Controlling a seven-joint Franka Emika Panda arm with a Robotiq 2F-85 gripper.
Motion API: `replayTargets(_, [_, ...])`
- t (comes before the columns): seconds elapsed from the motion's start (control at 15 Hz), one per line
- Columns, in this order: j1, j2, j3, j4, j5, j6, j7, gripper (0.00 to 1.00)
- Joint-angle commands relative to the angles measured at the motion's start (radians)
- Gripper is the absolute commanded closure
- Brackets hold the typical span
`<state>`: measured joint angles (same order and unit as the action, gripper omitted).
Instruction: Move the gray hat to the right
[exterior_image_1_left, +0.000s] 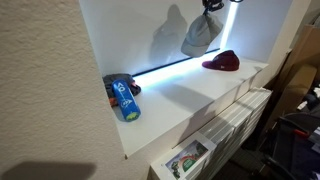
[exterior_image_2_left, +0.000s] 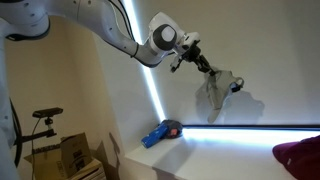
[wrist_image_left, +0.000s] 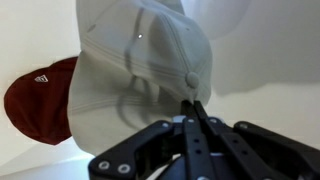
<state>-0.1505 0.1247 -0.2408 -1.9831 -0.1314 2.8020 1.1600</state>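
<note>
The gray hat (exterior_image_1_left: 199, 36) hangs in the air above the white shelf, held by its fabric. It also shows in an exterior view (exterior_image_2_left: 214, 92) and fills the wrist view (wrist_image_left: 140, 70). My gripper (wrist_image_left: 194, 100) is shut on the gray hat near its top button; it shows from outside too (exterior_image_1_left: 212, 5) (exterior_image_2_left: 203, 63). The maroon cap (exterior_image_1_left: 222, 62) lies on the shelf below and beside the hanging hat, and shows in the wrist view (wrist_image_left: 40, 100).
A blue can (exterior_image_1_left: 123, 98) lies on the white shelf (exterior_image_1_left: 180, 105) with a dark object behind it, also in an exterior view (exterior_image_2_left: 160, 133). A lit strip runs along the back wall. Drawers stand below the shelf.
</note>
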Motion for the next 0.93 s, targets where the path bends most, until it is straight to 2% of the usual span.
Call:
replayTargets(0.0, [0.0, 0.0, 0.0, 0.0, 0.001, 0.001, 0.0, 0.97])
replayTargets(0.8, [0.0, -0.006, 0.0, 0.0, 0.001, 0.001, 0.001, 0.97])
replayTargets(0.87, [0.0, -0.006, 0.0, 0.0, 0.001, 0.001, 0.001, 0.72])
